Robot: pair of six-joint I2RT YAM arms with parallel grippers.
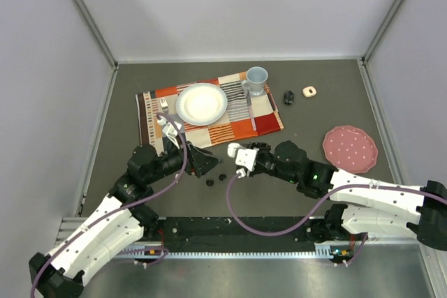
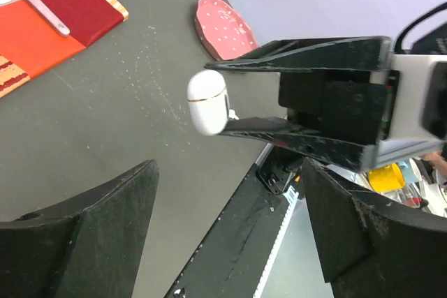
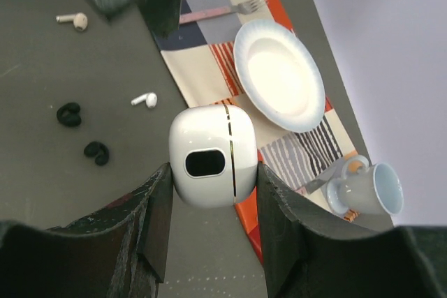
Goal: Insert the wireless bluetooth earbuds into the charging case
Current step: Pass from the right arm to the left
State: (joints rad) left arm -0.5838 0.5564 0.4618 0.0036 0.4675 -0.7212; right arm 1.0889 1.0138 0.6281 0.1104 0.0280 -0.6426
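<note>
The left gripper [image 1: 208, 163] hangs released near the middle of the matte grey table's [image 1: 314, 113] near edge, its black wedge-shaped jaws spread wide with nothing between them. Right by its tips lie two roundish black earbuds [image 1: 209, 182] on the bare table, and two white earbuds [image 3: 145, 100] with short stems lie nearby. Further right, the right gripper [image 3: 213, 172] is clamped on the smooth, rounded white charging case [image 3: 211, 155], close to the near edge of a striped patchwork placemat [image 1: 223, 132]. A scalloped pink plate [image 1: 350, 148] sits toward the right edge.
</note>
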